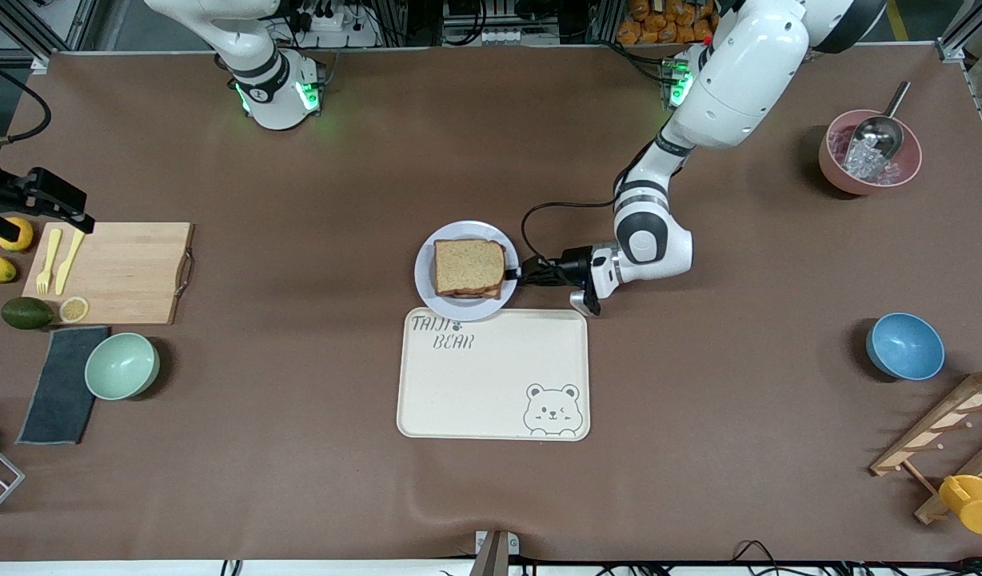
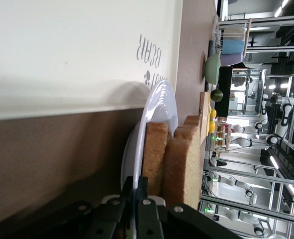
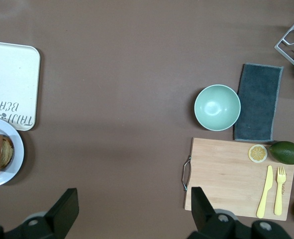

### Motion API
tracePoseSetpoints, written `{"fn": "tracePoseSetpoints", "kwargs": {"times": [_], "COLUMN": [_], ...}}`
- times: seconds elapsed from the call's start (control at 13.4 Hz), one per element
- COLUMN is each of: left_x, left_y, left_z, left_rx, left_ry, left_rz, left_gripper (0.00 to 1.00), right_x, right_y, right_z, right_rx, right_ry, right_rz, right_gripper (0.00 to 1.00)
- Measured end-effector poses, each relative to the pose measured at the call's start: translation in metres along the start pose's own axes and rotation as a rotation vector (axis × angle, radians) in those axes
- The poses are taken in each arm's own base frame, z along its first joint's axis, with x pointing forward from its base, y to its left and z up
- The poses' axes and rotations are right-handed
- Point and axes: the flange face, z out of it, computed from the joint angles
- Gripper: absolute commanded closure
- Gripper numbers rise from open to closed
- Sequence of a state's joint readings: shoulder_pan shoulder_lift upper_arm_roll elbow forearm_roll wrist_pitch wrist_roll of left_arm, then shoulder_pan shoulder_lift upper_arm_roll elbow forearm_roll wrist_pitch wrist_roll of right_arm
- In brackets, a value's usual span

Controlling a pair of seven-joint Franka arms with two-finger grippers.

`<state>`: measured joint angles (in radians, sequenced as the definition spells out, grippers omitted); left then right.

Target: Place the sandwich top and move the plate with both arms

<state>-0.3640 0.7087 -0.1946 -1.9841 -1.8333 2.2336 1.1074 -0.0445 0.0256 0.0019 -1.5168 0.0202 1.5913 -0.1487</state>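
At the middle of the table, the plate [image 1: 465, 270] sits on the brown mat with its nearer rim touching or just overlapping the top edge of the cream tray [image 1: 492, 374], and the sandwich top [image 1: 469, 265] already lies on the lower slices, so the stack looks finished. The left gripper [image 1: 513, 274] reaches in low from the left arm's end of the table and has its fingers pinched shut on the plate's rim; the left wrist view shows the thin rim [image 2: 137, 172] running between the closed fingertips, with the bread [image 2: 179, 167] just beside them. The right gripper [image 3: 132, 211] hangs wide open and empty, high over the table toward the right arm's end beside the cutting board [image 1: 119, 272], and that arm waits. The plate looks stiff, smooth and light, so a single pinch on one edge would probably let it tilt or slip; a second hold on the rim facing the right arm would steady it. The bread is soft and crumbly, and the stack is loose, so it could slide if the plate tips. Grip only the raised rim, clear of the crust, and keep the plate level.
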Motion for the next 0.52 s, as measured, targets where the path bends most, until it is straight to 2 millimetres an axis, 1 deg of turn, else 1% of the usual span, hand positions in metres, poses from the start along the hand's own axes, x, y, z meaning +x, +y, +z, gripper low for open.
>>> {"fn": "tracePoseSetpoints", "kwargs": {"times": [0.3,0.52], "left_x": [0.015,0.025], "left_y": [0.009,0.019], "left_z": [-0.003,-0.005], "left_rx": [-0.013,-0.047], "left_ry": [0.028,0.089], "left_rz": [0.085,0.106], "left_gripper": [1.0,1.0], "right_x": [0.0,0.0], "right_y": [0.0,0.0], "right_z": [0.0,0.0], "right_rx": [0.0,0.0], "right_ry": [0.0,0.0], "right_rz": [0.0,0.0], "right_gripper": [0.0,0.0]}}
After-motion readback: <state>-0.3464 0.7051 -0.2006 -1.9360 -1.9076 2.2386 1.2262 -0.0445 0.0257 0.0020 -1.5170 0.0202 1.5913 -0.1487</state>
